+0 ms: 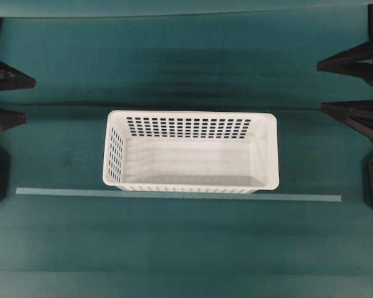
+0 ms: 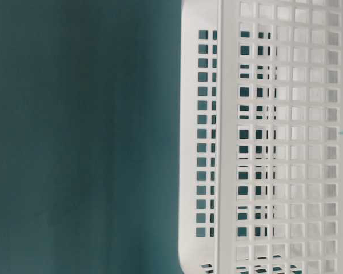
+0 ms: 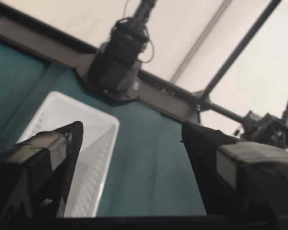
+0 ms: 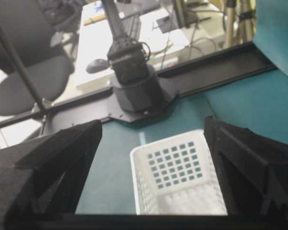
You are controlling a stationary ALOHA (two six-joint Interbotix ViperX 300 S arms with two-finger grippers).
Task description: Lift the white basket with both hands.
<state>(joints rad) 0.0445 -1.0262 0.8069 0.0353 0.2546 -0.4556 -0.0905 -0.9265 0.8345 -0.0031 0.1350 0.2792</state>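
The white basket (image 1: 191, 151) sits empty at the middle of the green table (image 1: 174, 248), just beyond a pale tape strip (image 1: 174, 195). The left gripper (image 1: 11, 98) and right gripper (image 1: 342, 87) wait at the far edges, jaws spread wide, holding nothing. Best to approach both short walls evenly (matching heights), pinching each rim before rising together.
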